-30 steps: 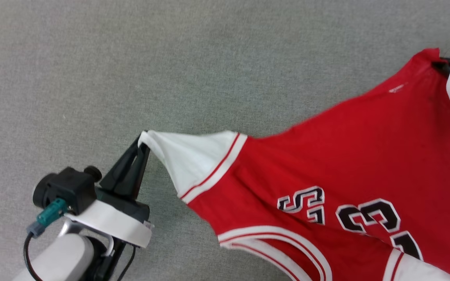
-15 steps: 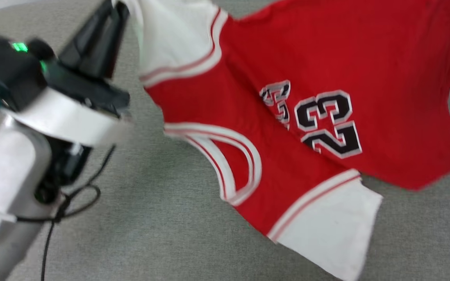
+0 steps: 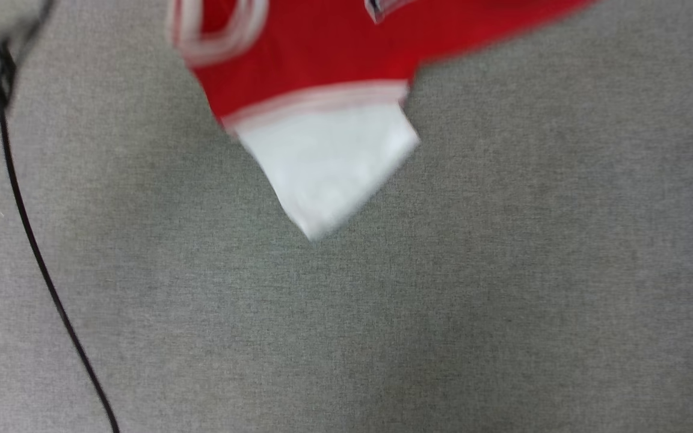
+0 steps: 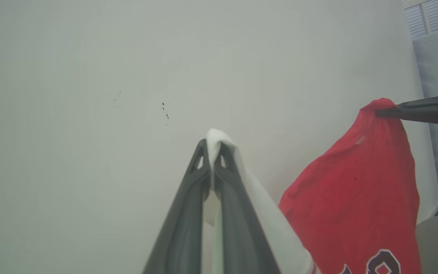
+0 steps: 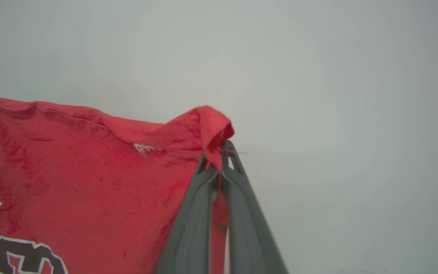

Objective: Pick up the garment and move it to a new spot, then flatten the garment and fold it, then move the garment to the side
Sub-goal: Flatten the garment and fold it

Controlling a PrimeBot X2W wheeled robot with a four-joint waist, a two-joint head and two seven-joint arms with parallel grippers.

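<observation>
The left hand point(image 4: 212, 146) has its fingers pressed together on a white sleeve tip point(image 4: 219, 137) of the garment point(image 4: 356, 198). The right hand point(image 5: 221, 150) pinches a red corner of it in the same way. In the head view the garment is blurred at 12 o'clock over the grey surface point(image 3: 503, 270). Its other sleeve point(image 3: 328, 162) points to 6 o'clock. A black cable point(image 3: 33, 240) runs at 9 o'clock.
</observation>
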